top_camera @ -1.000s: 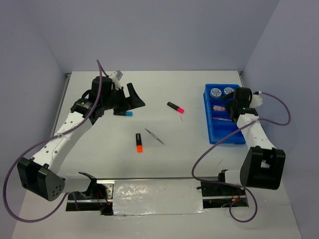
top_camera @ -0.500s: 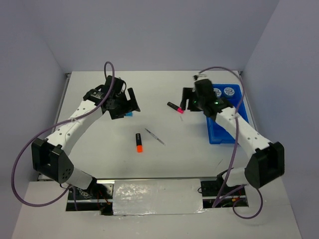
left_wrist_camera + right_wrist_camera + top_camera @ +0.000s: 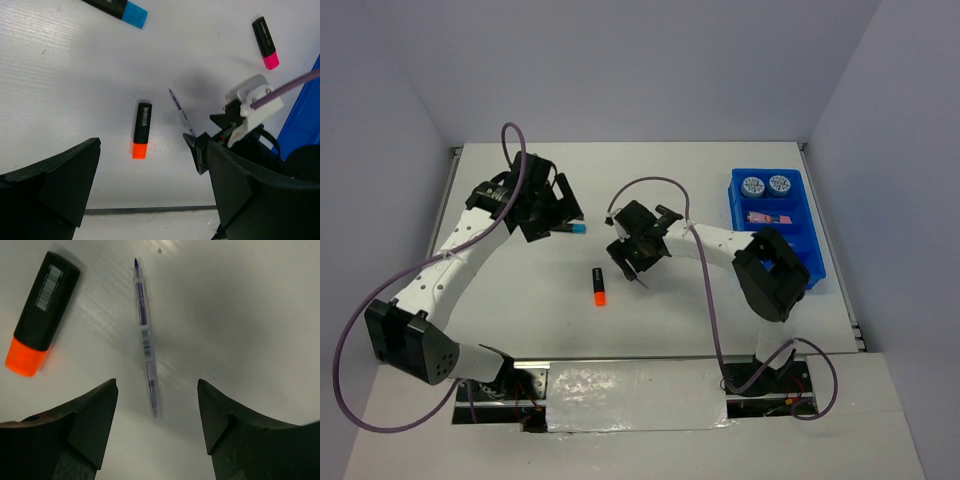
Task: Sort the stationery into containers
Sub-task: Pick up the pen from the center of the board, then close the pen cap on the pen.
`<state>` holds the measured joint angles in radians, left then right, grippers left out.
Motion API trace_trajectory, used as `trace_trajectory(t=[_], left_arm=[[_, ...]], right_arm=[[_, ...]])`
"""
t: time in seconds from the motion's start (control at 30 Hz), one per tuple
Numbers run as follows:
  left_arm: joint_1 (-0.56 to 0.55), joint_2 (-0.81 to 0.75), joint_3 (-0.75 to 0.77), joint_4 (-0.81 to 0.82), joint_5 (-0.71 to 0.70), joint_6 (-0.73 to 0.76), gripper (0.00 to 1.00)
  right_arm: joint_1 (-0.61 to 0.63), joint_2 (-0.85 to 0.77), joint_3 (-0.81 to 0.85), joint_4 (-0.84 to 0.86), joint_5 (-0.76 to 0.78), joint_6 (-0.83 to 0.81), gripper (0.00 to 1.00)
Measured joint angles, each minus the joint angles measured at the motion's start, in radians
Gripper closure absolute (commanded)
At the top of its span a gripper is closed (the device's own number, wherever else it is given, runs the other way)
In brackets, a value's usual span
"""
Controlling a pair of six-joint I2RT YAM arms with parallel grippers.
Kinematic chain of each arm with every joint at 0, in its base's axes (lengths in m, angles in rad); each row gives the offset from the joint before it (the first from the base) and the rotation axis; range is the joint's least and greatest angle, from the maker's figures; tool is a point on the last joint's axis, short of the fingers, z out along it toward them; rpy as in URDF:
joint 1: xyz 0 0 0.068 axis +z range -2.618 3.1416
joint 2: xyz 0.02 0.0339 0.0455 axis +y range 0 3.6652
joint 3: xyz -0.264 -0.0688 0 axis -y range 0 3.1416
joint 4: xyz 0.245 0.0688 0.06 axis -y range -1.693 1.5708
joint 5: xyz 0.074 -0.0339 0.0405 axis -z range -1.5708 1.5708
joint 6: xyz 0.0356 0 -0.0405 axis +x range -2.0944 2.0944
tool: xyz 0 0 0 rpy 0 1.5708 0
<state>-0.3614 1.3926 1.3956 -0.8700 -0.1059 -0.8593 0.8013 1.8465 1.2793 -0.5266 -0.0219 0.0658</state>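
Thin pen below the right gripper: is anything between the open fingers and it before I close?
Nothing visible does. The thin pen lies on bare table, in line with the gap of the open right gripper. The orange-tipped marker lies to one side, apart from the pen and outside that gap.

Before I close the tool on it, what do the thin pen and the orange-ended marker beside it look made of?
Thin pen: probably a clear plastic barrel, since a dark ink core shows through it. Orange-ended marker: opaque black plastic, matte-looking body with a printed barcode label; the orange end looks like smooth plastic.
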Motion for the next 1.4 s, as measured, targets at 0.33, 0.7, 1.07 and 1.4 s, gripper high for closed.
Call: trace_trajectory(t=[0.33,0.7,1.07,1.4], left_arm=[[0.027,-0.092,-0.093,0.011,0.037,0.041,0.01],[0.047,-0.093,-0.096,0.013,0.048,0.078,0.01],[-0.2,0.246,0.12,0.058,0.027,-0.014,0.06],[-0.41,0.727,0.588,0.042,-0.075,-0.206,0.18]], right_arm=[[0.016,0.152,0.101,0.011,0.005,-0.036,0.54],[0.01,0.063,-0.031,0.111,0.026,0.053,1.0],[-0.482,-0.677,-0.054,-0.162,0.092,0.362,1.0],[-0.601,-0.902,-0.006,-0.406,0.154,0.395,1.0]])
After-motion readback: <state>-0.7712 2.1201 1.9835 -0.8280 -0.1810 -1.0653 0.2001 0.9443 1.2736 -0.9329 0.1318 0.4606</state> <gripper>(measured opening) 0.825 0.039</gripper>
